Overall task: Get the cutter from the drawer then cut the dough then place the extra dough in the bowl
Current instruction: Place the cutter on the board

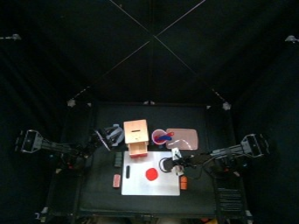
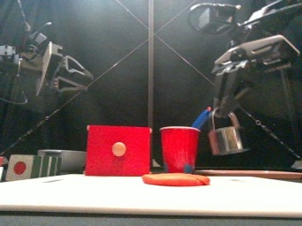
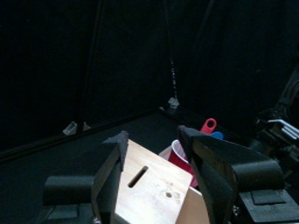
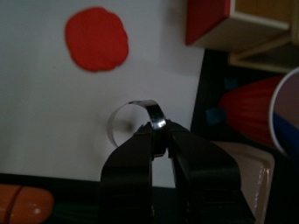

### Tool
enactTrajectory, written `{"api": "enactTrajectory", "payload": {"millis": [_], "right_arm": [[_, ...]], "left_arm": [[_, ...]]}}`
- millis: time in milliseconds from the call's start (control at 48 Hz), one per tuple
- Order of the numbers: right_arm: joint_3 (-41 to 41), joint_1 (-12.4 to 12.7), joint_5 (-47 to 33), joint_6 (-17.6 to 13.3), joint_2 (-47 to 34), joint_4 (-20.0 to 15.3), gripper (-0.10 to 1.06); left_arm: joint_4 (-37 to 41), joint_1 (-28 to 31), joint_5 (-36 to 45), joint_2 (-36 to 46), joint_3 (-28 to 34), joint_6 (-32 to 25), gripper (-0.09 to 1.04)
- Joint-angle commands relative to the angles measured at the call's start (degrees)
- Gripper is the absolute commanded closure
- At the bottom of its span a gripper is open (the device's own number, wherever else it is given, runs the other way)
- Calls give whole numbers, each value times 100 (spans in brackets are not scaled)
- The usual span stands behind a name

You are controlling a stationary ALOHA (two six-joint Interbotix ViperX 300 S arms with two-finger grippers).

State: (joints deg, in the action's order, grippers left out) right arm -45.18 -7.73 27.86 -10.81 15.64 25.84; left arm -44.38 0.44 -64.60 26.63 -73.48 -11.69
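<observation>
The round metal cutter [image 2: 227, 139] hangs by its wire handle above the white cutting board [image 1: 131, 185], with my right gripper [image 2: 224, 111] shut on the handle. In the right wrist view the cutter's ring [image 4: 131, 120] shows just past the closed jaws of the right gripper [image 4: 156, 131], beside the flat red dough disc [image 4: 97, 39]. The dough [image 1: 152, 173] lies on the board, to the left of the cutter. My left gripper [image 1: 114, 135] stays open and high, left of the wooden box [image 1: 136, 138] with its red drawer front [image 2: 118, 150].
A red cup [image 2: 179, 148] with toy knives stands right of the box, and the pink tray [image 1: 188, 138] lies beyond it. A toy sushi roll [image 2: 26, 165] sits at the front left. An orange toy [image 4: 24, 203] lies by the board's edge.
</observation>
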Motion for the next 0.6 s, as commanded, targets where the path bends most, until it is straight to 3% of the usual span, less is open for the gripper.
{"api": "enactTrajectory", "payload": {"millis": [21, 146, 312, 438, 604], "right_arm": [[-246, 9, -229, -431, 141, 536, 55], [-413, 9, -475, -1063, 123, 1046, 52], [-448, 9, -606, -1696, 123, 1257, 42], [-475, 0, -598, -1881, 105, 1283, 28], [-457, 0, -598, -1907, 70, 1248, 21]], "left_arm": [[35, 88, -18, 0, 176, -9, 8], [53, 97, -18, -35, 229, -9, 8], [132, 114, 88, -141, 325, -26, 8], [193, 167, 316, -246, 475, -53, 8], [413, 360, 721, -316, 677, -62, 8]]}}
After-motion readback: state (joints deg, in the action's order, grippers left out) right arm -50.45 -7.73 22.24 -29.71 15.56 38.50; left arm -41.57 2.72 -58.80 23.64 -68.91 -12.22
